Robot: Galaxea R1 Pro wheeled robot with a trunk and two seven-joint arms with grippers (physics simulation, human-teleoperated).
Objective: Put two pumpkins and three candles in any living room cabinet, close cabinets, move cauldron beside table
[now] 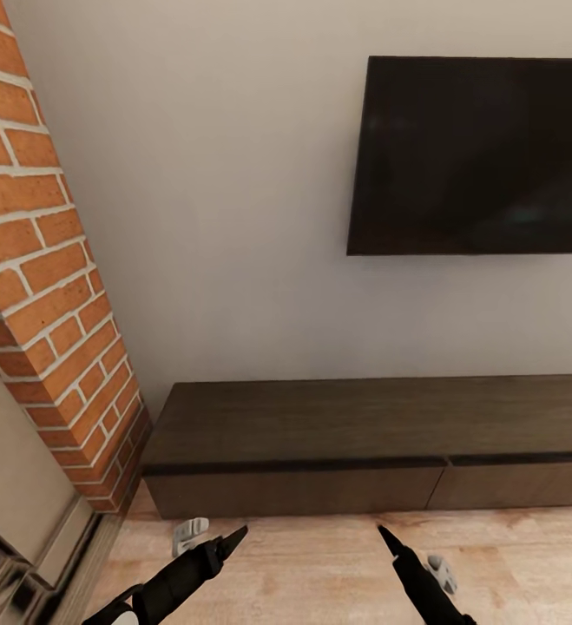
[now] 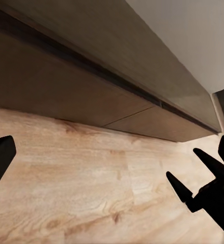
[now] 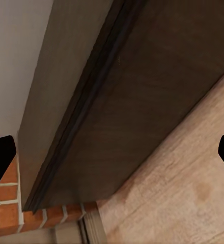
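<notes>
A pale wall (image 1: pixel 233 217) with a black TV (image 1: pixel 476 156) and a red brick chimney (image 1: pixel 42 260) backs the low dark cabinet (image 1: pixel 364 434), its drawer fronts flush and shut, while above the plank floor (image 1: pixel 320 564) the left pincer (image 1: pixel 233 538) and right pincer (image 1: pixel 388 538) hang empty, jaws parted.

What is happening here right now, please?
The robot stands facing the low dark cabinet under the black TV, beside the brick chimney. Its drawer fronts look closed. The left gripper and the right gripper are both held low over the wooden floor in front of the cabinet. Both look open, with nothing between the fingers. No pumpkin or candle can be seen on the cabinet top.
</notes>
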